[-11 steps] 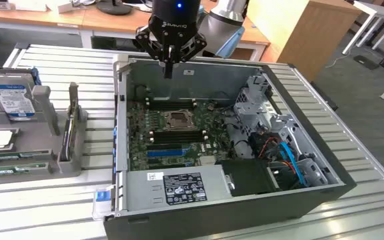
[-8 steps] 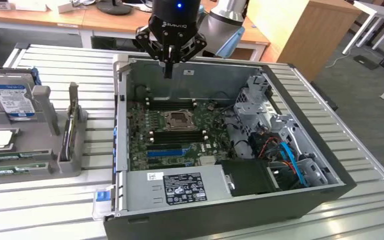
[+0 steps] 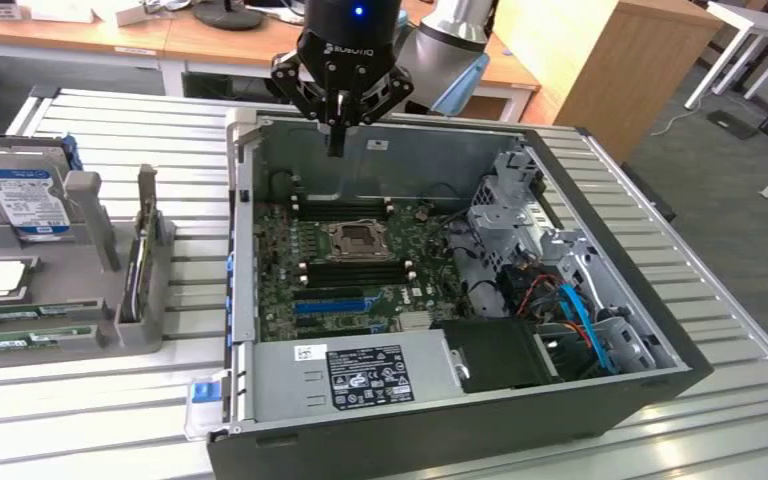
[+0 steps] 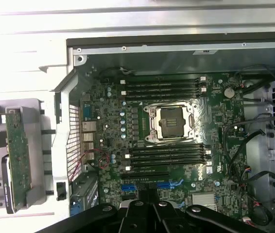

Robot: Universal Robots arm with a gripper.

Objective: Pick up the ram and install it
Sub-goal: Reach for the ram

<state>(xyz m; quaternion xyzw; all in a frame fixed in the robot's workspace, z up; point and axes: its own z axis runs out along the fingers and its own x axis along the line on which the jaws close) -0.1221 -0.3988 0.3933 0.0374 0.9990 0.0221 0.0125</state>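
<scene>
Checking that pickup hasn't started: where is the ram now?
The ram sits in the grey holder on the exterior view's left, just outside the computer case, near the hard drive.

**Arm (image 3: pixel 454 28) and gripper (image 3: pixel 337 143): exterior finish**
The arm is silver-grey with a blue joint cover (image 3: pixel 470 82). The gripper housing is black, with white lettering and a lit blue indicator light (image 3: pixel 356 12). The black linkage fingers (image 4: pixel 94 216) carry round pivot pins.

the computer case (image 3: pixel 411 170) lies open-topped under the jaws, leaving free room down to the motherboard (image 3: pixel 418 250), ringed by the case walls. to the exterior view's right of the jaws, a drive cage (image 3: pixel 511 200) and loose cables (image 3: pixel 574 310) crowd the bay; at the end farthest from the jaws, the power supply (image 3: pixel 357 372) fills the case.
</scene>
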